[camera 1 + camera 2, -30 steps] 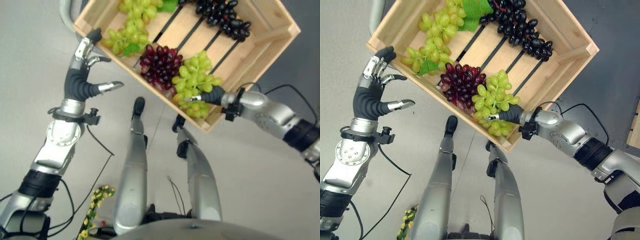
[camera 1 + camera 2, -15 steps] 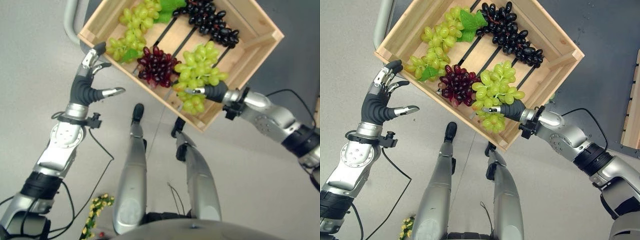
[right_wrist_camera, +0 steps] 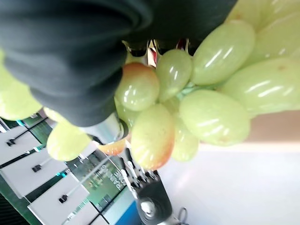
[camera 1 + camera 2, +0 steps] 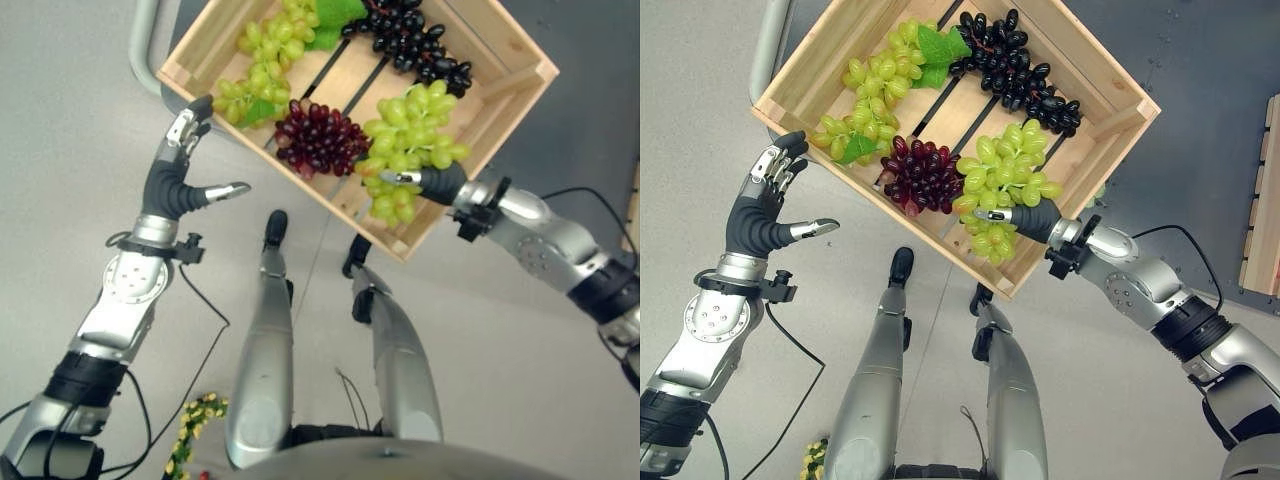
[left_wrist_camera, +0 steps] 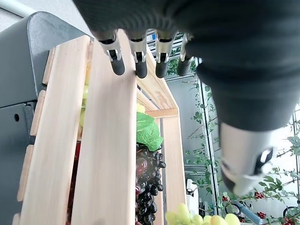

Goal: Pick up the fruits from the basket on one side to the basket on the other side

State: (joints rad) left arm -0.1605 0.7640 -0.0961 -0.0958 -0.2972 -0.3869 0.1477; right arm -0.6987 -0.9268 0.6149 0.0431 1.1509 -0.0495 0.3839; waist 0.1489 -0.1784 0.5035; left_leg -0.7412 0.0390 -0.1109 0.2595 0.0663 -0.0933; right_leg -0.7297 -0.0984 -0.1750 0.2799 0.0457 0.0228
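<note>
Since a second ago the green grape bunch point(image 4: 1005, 185) has been raised higher against the crate's near wall, the right robot hand point(image 4: 1025, 217) having come up with it, while the left robot hand point(image 4: 762, 215) has stayed spread beside the crate's outer wall. The right robot hand is closed on the bunch: in the right wrist view grapes are seen pressed tight against the palm cover. The left robot hand is held apart from everything, its fingers straight.

The bunch hangs inside the near wall of the wooden crate point(image 4: 1118, 125); the red grape bunch point(image 4: 923, 175) lies just beside it, and the black grape bunch point(image 4: 1015, 70) and a second green bunch with leaves point(image 4: 885, 85) rest further in.

For the lift to go well, the grip should be kept firm near the stem and the bunch carried straight up until its lowest grapes are clear of the wall, so that nothing is snagged or dragged against the red bunch.

No brand, label or legible writing can be made out on the crate or the fruit.
</note>
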